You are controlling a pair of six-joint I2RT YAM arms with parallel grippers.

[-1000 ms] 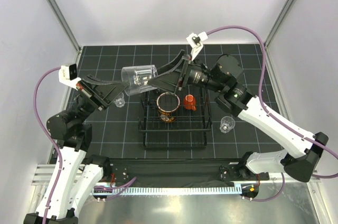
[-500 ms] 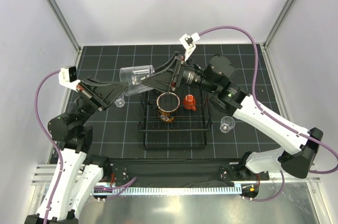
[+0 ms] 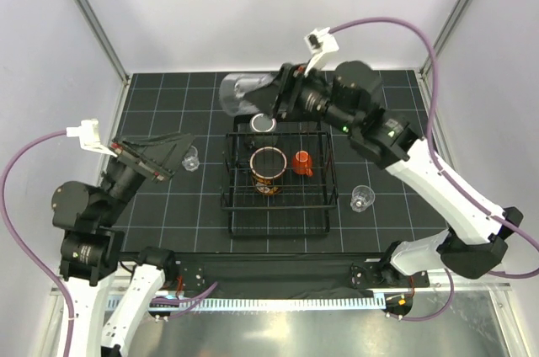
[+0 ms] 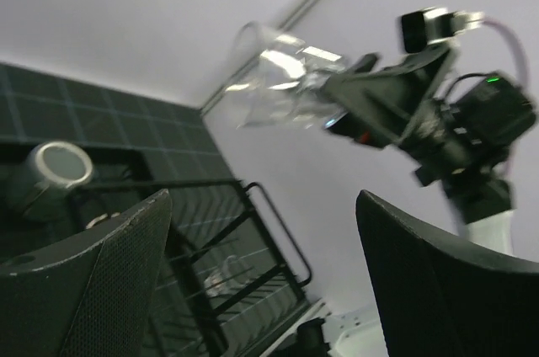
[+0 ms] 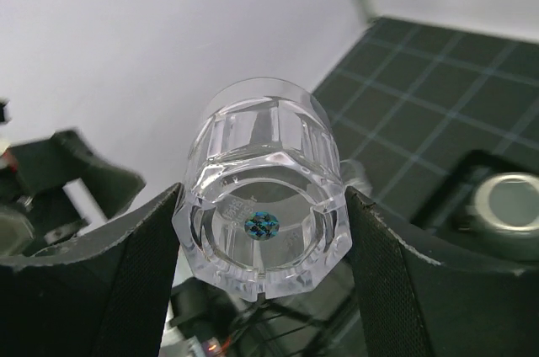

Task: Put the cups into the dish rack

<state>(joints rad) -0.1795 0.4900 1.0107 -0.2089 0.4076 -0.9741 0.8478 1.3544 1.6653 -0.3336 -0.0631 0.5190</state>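
Nearest the bases, the left gripper (image 3: 173, 153) hangs left of the dish rack (image 3: 278, 231) with its fingers wide apart and nothing between them. In its wrist view the gap frames only the rack wires and the other arm. A small clear cup (image 3: 190, 159) stands on the table (image 3: 168, 214) just beside its fingertips, outside the rack's left wall. A second small clear cup (image 3: 362, 198) stands on the table off the rack's right side. Inside the rack, toward the far half, the large mug (image 3: 268, 170) and the orange cup (image 3: 301, 163) sit side by side, mug on the left. The grey-green cup (image 3: 264, 124) is at the far rim, though whether it is inside the wires or just beyond them is unclear. Farthest out, the right gripper (image 3: 271, 101) is clamped across the base end of the large clear cup (image 3: 244, 94) and holds it in the air above and just beyond the rack's far-left corner. The cup lies on its side. Its long axis runs left to right, with the mouth pointing left, away from the wrist, and the base facing the wrist camera (image 5: 263, 231). The rack therefore lies nearward of and below the held cup. My judgement is that the placing falls to the right arm: bring the cup nearward, tip it off horizontal, and lower it clear of the mug's rim.
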